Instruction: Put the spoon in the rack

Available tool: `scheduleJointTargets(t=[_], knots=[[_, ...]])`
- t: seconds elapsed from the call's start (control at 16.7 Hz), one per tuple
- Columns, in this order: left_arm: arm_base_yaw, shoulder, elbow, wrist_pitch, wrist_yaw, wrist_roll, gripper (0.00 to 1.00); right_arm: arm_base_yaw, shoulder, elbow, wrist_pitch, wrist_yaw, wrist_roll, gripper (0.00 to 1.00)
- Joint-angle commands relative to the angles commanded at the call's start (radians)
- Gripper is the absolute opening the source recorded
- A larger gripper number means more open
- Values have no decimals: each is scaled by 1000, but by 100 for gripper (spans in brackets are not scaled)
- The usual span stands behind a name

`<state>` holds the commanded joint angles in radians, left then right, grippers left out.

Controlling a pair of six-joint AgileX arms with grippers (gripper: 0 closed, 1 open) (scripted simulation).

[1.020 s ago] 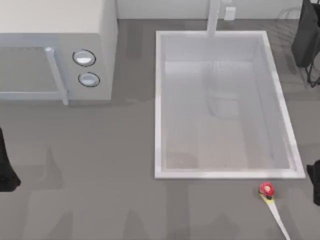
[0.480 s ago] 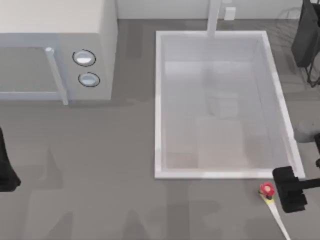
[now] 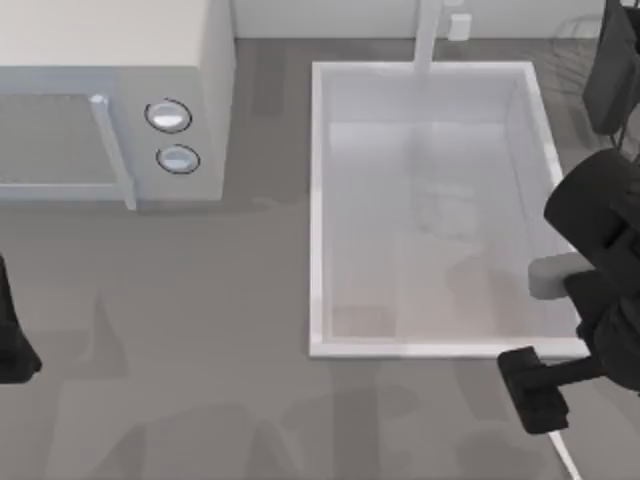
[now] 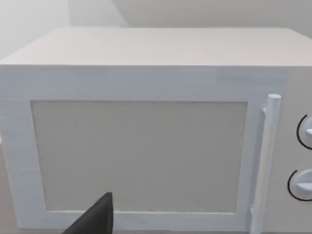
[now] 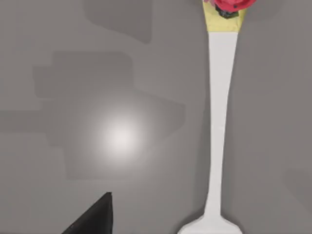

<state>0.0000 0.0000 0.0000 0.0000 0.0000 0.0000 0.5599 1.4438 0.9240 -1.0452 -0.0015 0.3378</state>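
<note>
White-handled spoon (image 5: 217, 122) on grey table (image 3: 200, 350), right tool (image 3: 537, 392) above

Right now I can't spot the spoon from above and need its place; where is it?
The spoon lies flat on the grey table at the top view's right, just in front of the sink, under the right pincer; part of its handle pokes out there.

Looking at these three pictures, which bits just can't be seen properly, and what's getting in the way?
- The spoon: in the top view the right gripper covers its red handle tip.
- The rack: cut off by the top view's right edge, partly behind the right arm.
- Right gripper's fingers: one dark tip in the right wrist view, so open or shut is unclear.
- The left gripper: cut off at the top view's left edge.
</note>
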Motion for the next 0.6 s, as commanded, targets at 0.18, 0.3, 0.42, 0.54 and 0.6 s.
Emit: scheduleJointTargets(t=[0.18, 0.3, 0.42, 0.54, 0.6], knots=[[0, 0, 0, 0, 0, 0, 100, 0, 0, 0, 0, 0, 0, 100], [0, 0, 0, 0, 0, 0, 100, -4, -3, -3, 2, 0, -1, 100], [0, 0, 0, 0, 0, 0, 100, -3, 6, -12, 18, 0, -1, 100], [0, 0, 0, 0, 0, 0, 100, -1, 33, -44, 76, 0, 0, 100], [0, 0, 0, 0, 0, 0, 100, -1, 54, -66, 120, 0, 0, 100]])
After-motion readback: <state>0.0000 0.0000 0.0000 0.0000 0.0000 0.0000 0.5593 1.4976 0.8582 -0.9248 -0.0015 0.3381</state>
